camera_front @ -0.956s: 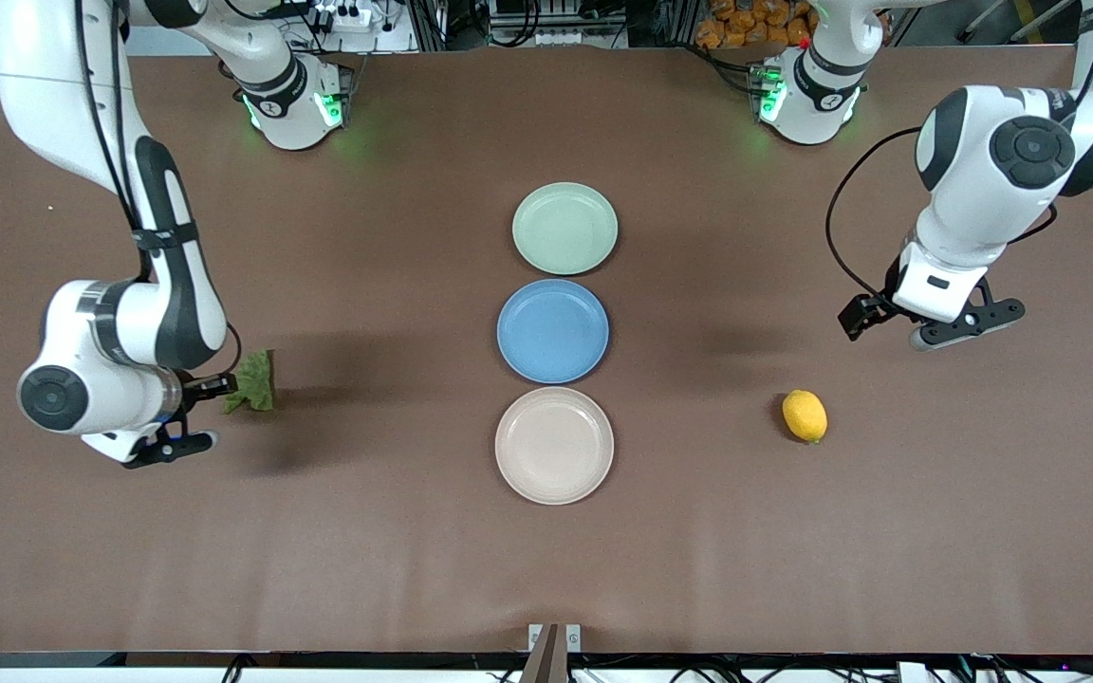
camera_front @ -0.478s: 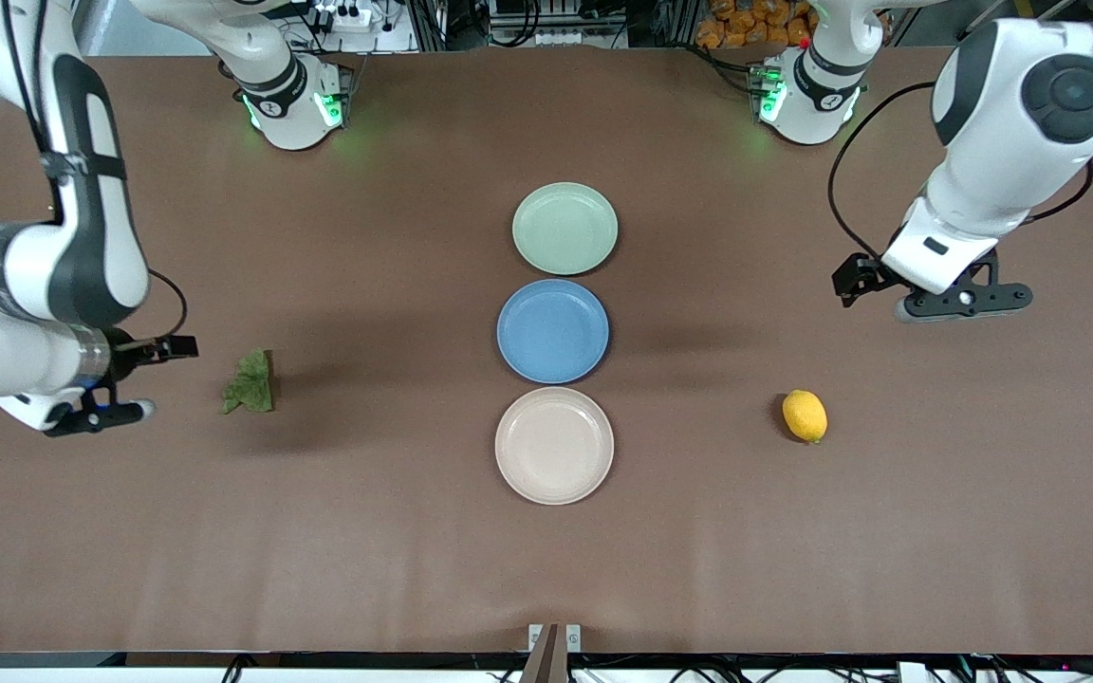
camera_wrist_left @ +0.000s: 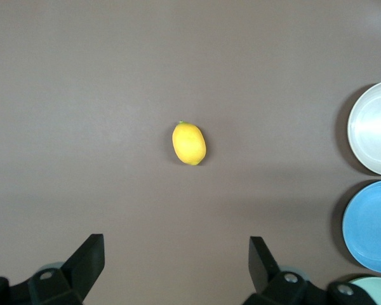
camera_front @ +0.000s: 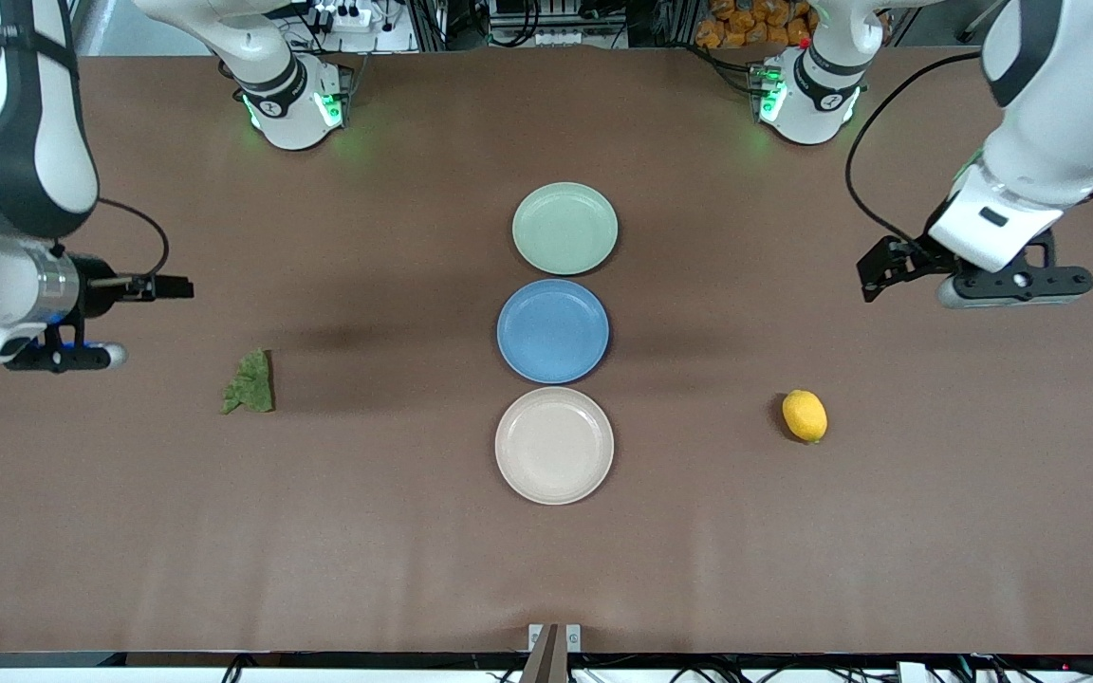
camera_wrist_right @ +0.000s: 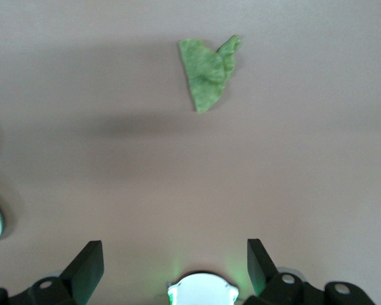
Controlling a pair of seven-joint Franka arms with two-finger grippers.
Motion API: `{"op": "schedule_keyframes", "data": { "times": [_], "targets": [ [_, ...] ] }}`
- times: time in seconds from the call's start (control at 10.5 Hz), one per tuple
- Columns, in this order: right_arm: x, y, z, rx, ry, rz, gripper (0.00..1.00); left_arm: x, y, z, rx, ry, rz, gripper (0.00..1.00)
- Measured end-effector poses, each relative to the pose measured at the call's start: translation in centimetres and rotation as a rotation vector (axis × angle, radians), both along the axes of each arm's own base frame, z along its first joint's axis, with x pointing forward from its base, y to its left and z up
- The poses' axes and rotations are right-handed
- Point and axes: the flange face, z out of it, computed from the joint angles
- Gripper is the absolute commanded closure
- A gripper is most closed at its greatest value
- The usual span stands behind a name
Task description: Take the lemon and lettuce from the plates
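Brown table point(camera_front: 793, 569), three plates in a row down the middle: pale green plate point(camera_front: 565, 228) nearest the bases, blue plate point(camera_front: 553, 330) in between, beige-white plate point(camera_front: 554, 445) nearest the front camera. All three bare. Neither task item on a plate.

Lemon point(camera_front: 805, 415) flat on the table toward the left arm's end, well apart from the plates, about level with the beige-white plate. Long axis roughly along the line from bases to front camera, slightly tilted; green tip just visible in the left wrist view point(camera_wrist_left: 189, 143).

Lettuce point(camera_front: 250, 382) flat on the table toward the right arm's end, well apart from the plates, about level with the gap between blue and beige-white. Roughly triangular, wrinkled point(camera_wrist_right: 207, 74).

Left gripper point(camera_wrist_left: 176, 264) up in the air over bare table at its own end, fingers spread wide, nothing held. Lemon centred ahead of the fingers in its wrist view, so left arm clearly the closer one for it.

Right gripper point(camera_wrist_right: 175, 264) also up over bare table at its end, fingers wide apart, empty. Lettuce ahead of it, slightly off centre in its wrist view.

Judgement: pick-from-plates looks done, both items off and set aside, both arms clear. For any regrasp: straight descent, fingers closing across the lemon's short axis.
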Motion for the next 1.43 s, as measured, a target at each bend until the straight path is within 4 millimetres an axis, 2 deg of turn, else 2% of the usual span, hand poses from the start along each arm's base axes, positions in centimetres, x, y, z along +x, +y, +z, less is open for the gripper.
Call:
{"op": "schedule_keyframes", "data": {
  "times": [0.1,0.29,0.48,0.57,0.76,1.15,1.43],
  "targets": [
    [-0.8,0.4,1.9,-0.005,-0.004,-0.014,0.00,-0.1,0.7,1.6,0.000,0.001,-0.011,0.00],
    [-1.9,-0.2,5.5,-0.005,-0.009,-0.030,0.00,-0.5,1.1,3.6,0.004,0.013,-0.031,0.00],
    [-2.2,-1.1,9.3,-0.015,-0.047,-0.040,0.00,-0.7,1.1,4.4,0.009,0.026,-0.059,0.00],
    [-2.2,-1.5,10.5,-0.023,-0.066,-0.046,0.00,-0.8,1.2,4.6,0.013,0.032,-0.091,0.00],
    [-2.1,-2.7,11.4,-0.030,-0.087,-0.067,0.00,-0.9,1.5,5.2,0.017,0.046,-0.116,0.00],
    [-1.4,-3.8,12.9,-0.034,-0.172,-0.089,0.00,-0.9,1.9,7.2,0.019,0.060,-0.167,0.00],
    [-1.7,-5.0,13.9,-0.041,-0.203,-0.109,0.00,-0.7,1.9,7.3,0.017,0.067,-0.171,0.00]
  ]
}}
